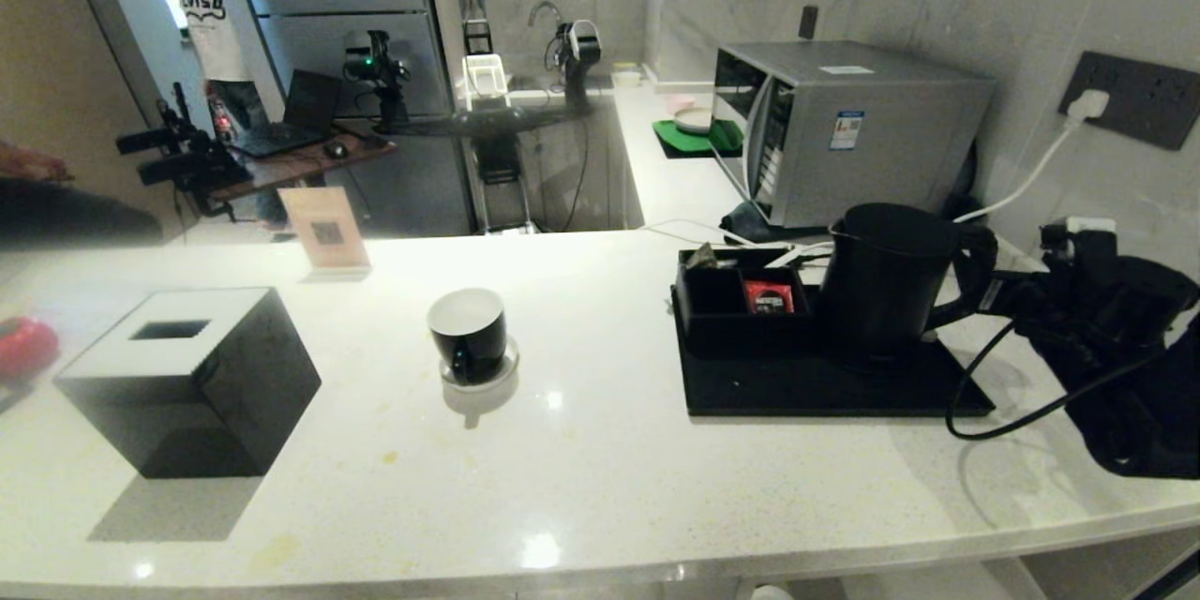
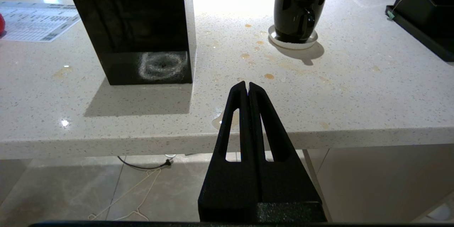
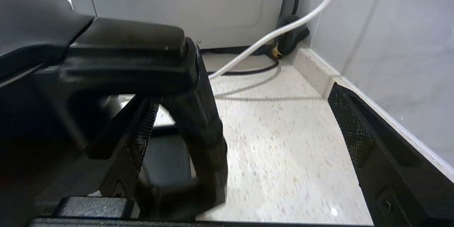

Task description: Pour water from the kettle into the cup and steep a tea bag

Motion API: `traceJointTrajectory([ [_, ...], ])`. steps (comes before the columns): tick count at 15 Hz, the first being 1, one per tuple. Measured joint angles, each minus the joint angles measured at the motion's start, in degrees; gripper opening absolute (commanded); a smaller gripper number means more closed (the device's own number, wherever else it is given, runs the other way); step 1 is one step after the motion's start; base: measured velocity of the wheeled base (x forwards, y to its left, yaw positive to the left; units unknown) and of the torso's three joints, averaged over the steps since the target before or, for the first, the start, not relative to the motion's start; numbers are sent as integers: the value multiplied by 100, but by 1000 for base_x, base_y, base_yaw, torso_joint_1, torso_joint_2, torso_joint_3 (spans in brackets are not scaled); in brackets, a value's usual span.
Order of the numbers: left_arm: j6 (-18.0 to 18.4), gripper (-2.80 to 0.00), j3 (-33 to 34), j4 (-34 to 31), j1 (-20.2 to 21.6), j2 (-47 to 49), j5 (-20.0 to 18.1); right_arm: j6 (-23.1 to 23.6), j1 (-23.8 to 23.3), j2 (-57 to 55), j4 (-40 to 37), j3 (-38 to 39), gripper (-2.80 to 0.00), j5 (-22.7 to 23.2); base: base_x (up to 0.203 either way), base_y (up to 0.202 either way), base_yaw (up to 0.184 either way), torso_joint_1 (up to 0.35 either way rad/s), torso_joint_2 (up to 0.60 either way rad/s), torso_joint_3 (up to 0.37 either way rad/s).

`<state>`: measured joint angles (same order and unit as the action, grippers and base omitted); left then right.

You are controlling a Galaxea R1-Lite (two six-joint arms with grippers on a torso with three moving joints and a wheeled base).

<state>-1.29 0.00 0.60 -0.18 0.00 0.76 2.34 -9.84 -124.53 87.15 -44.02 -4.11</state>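
Observation:
The matte black kettle (image 1: 886,277) stands on a black tray (image 1: 825,389) at the right of the white counter. My right gripper (image 3: 244,95) is open around its loop handle (image 3: 202,120). One mesh-padded finger (image 3: 143,133) shows through the loop, and the other finger (image 3: 354,127) stands well off towards the wall. The glossy black cup (image 1: 469,333), white inside, sits on a small white saucer (image 1: 480,377) mid-counter. A grey-green tea bag (image 1: 701,256) pokes out of the black organiser beside a red sachet (image 1: 769,297). My left gripper (image 2: 247,85) is shut and empty, off the counter's front edge.
A black tissue box (image 1: 187,375) stands front left, with a sign card (image 1: 326,234) behind it. A microwave (image 1: 844,127) sits behind the kettle. A white cable (image 1: 1022,178) and a black cord (image 1: 1012,412) run by my right arm, close to the wall. A person stands far back.

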Motion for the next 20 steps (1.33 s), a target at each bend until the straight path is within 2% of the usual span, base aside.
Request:
traceJointTrajectory([
  [5, 2, -280, 0, 0, -1, 0, -1, 0, 6, -278, 6, -432, 0, 6, 0, 0, 0, 0, 0, 0],
  [18, 0, -280, 0, -2, 0, 0, -2, 61, 87, -488, 6, -807, 0, 6, 0, 0, 0, 0, 0, 0],
  [19, 0, -280, 0, -2, 0, 0, 1, 61, 87, -495, 5, -807, -280, 9, 0, 0, 0, 0, 0, 0],
  [20, 0, -280, 0, -1, 0, 0, 1, 66, 89, -500, 6, -809, -280, 12, 0, 0, 0, 0, 0, 0],
])
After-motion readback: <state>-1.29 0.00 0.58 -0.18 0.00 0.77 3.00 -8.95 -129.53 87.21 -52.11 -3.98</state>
